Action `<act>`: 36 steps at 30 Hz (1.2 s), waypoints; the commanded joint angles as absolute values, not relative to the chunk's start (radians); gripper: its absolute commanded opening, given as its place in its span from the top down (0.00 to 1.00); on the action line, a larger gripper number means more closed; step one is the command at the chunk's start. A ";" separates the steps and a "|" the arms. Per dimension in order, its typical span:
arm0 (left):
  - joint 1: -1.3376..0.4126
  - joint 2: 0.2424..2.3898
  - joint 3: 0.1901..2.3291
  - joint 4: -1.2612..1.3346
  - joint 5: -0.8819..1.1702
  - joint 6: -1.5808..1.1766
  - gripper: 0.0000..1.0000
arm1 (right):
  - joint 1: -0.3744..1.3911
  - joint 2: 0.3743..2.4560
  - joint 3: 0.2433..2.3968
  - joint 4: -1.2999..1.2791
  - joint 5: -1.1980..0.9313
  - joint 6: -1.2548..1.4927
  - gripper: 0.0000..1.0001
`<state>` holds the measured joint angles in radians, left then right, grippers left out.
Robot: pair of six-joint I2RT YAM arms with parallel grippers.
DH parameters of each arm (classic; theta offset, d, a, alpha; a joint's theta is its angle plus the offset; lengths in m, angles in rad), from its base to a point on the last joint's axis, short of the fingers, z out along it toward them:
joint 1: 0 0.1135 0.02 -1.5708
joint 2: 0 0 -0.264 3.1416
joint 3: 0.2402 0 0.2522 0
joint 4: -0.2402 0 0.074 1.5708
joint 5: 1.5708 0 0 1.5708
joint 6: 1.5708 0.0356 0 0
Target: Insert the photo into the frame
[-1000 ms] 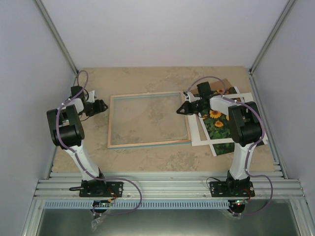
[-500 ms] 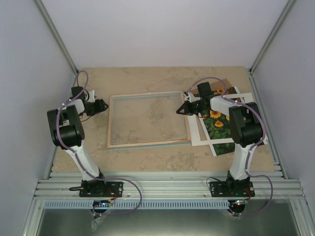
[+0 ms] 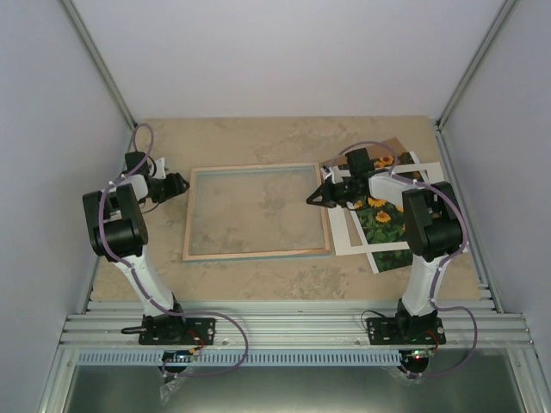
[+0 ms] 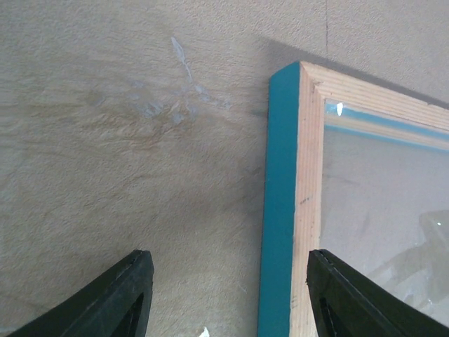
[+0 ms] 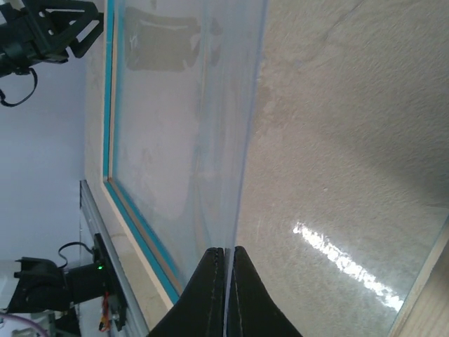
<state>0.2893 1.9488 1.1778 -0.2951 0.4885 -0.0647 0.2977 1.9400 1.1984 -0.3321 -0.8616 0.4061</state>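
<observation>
Pale grey walls close in a beige, stone-patterned surface, with both arm bases fixed to aluminium rails at its near edge. The frame lies flat in the middle of the surface. Its pale wooden side faces up and turquoise shows along its outer edge.

The left end effector sits at the frame's far-left corner and is released, its fingers spread wide. In the left wrist view the turquoise-and-wood side rail runs up between the two fingers, and one of them is over the glazing inside the rail. Whether either finger touches the frame cannot be told.

The right end effector is over the frame's right side, near its far-right corner. In the right wrist view its fingers are clenched together on the thin edge of a clear pane, and that edge runs straight away from the fingertips. Through the pane, the frame's turquoise inner edge is visible; the left arm is seen directly, beyond the frame.

The photo, sunflowers on dark green, lies on the surface to the right of the frame, outside it. It sits under the right arm, which hides part of it. A white mat lies over the photo, and the mat's left side is just beside the frame's right rail.
</observation>
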 commanded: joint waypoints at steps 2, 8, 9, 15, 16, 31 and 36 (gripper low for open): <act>0.282 1.967 1.145 -0.322 0.470 -0.083 0.37 | 0.301 1.943 1.190 -0.302 -0.957 0.468 0.99; 0.279 1.973 1.145 -0.319 0.474 -0.086 0.39 | 0.298 1.963 1.186 -0.322 -0.942 0.454 0.99; 0.279 1.975 1.146 -0.318 0.474 -0.088 0.40 | 0.298 1.969 1.188 -0.339 -0.926 0.440 0.99; 0.278 1.983 1.149 -0.316 0.467 -0.089 0.40 | 0.274 1.991 1.222 -0.337 -0.968 0.453 1.00; 0.278 1.982 1.148 -0.317 0.466 -0.090 0.40 | 0.273 1.991 1.223 -0.321 -0.988 0.466 0.99; 0.277 1.980 1.146 -0.308 0.449 -0.099 0.39 | 0.268 1.966 1.119 -0.008 -1.203 0.828 0.99; 0.278 1.977 1.139 -0.302 0.449 -0.103 0.39 | 0.269 1.952 1.076 0.136 -1.241 0.948 0.99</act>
<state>0.2859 1.9499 1.1732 -0.2764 0.4805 -0.0887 0.2703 1.9835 1.0969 0.0036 -1.1637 0.8131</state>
